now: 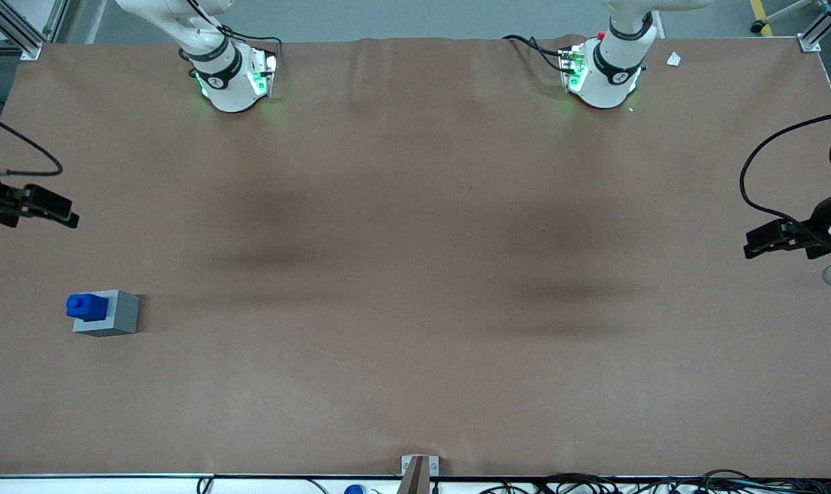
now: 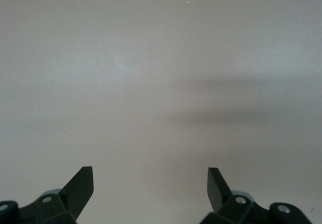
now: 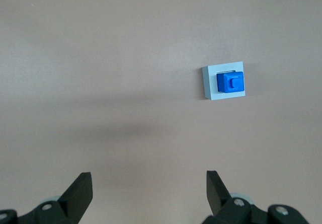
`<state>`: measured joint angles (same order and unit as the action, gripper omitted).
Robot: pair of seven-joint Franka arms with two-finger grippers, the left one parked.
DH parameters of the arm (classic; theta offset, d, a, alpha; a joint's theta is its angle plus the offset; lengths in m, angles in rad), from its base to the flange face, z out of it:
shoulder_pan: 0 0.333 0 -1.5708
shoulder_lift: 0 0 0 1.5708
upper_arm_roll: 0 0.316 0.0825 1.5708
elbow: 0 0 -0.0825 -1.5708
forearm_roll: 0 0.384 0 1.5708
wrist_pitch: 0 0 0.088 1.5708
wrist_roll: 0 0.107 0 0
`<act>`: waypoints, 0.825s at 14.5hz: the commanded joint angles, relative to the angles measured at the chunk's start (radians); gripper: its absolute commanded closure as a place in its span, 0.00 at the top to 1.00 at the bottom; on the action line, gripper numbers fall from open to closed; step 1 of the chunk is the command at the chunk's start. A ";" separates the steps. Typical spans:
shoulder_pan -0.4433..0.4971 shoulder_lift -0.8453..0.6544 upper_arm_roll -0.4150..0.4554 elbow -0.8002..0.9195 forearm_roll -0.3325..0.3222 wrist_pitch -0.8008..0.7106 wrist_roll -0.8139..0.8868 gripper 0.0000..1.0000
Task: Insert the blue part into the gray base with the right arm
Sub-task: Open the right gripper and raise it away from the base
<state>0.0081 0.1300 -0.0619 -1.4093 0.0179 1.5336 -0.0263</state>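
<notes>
You see the blue part (image 1: 86, 306) seated in the gray base (image 1: 108, 314) near the working arm's end of the table, while the gripper (image 1: 72, 218) hovers apart, farther from the camera, its 2 fingers (image 3: 80, 191) spread wide and empty.

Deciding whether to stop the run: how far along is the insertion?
Looks done: the blue part sits in the gray base, stub up. In hand: nothing; the gripper is open, raised well clear of both. Left: probably nothing, though seating depth isn't visible.
</notes>
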 commanded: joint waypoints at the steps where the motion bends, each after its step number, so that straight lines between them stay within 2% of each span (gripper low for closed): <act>1: 0.006 -0.069 -0.006 -0.037 0.005 -0.027 0.013 1.00; 12: 0.029 -0.200 0.002 -0.097 0.004 -0.104 0.042 1.00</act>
<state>0.0131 -0.0182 -0.0604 -1.4543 0.0181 1.4331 -0.0176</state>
